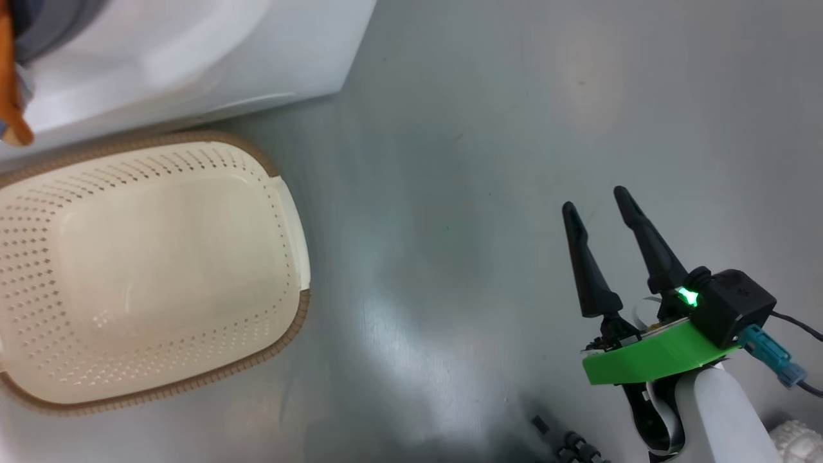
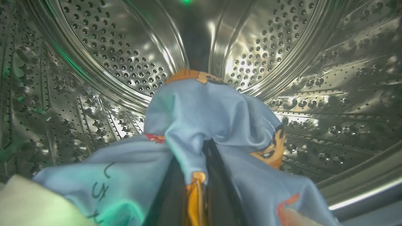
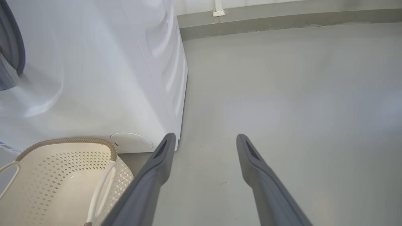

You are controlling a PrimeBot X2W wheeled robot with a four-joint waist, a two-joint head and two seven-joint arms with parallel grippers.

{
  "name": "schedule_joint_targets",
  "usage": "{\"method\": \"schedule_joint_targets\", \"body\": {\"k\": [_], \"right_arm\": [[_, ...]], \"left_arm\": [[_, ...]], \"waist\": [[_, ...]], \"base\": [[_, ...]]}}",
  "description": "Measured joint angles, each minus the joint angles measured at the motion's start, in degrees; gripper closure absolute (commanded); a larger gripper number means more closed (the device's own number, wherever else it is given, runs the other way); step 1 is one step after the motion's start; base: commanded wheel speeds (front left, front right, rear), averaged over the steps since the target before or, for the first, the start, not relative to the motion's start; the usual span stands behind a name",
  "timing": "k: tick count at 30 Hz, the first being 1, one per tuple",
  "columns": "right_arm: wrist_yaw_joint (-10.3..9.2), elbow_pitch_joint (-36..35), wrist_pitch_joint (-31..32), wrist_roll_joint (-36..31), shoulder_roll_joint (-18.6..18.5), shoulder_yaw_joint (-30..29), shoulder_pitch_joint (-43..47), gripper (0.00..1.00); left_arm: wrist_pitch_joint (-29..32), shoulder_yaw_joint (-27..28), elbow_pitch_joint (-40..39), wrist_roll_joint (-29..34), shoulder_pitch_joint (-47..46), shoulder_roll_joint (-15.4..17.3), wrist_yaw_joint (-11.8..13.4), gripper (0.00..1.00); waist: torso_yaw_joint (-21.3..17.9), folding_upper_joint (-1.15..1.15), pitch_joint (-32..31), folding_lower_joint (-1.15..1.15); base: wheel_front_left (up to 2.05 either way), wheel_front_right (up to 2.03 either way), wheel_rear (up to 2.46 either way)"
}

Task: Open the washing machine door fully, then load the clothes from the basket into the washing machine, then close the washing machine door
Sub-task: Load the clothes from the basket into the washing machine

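Clothes [image 2: 207, 110] deep inside the washing machine [image 3: 94, 78], my left gripper [image 2: 205, 147] pinched tight on them

Machine's steel drum [image 2: 125, 56] wraps all round my left fingers, so it's pretty snug in there. Light blue fabric with orange cartoon prints drapes over both fingers and hides the tips, with an orange strip squeezed between them. The basket [image 1: 38, 257] sits right against the machine's front. My right gripper [image 1: 595, 198] hangs with its fingers spread wide over bare floor [image 1: 450, 161], well off the machine's corner.
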Motion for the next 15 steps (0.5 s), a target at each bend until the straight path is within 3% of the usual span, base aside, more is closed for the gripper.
{"method": "schedule_joint_targets", "body": {"k": [11, 15], "right_arm": [[0.00, -0.4, 0.0, 1.4, 0.0, 1.3, -1.1, 0.00], [0.00, -0.6, 0.0, 1.5, 0.0, 2.3, -1.2, 0.00]], "left_arm": [[-1.9, -1.9, 2.5, 2.1, -8.3, 0.6, 0.0, 1.00], [-2.3, -1.8, -0.7, 4.4, -10.4, 1.2, 0.3, 1.00]], "waist": [[-0.8, 0.00, 4.8, 0.00], [-1.2, 0.00, 6.5, 0.00]], "base": [[0.00, 0.00, 0.00], [0.00, 0.00, 0.00]]}}
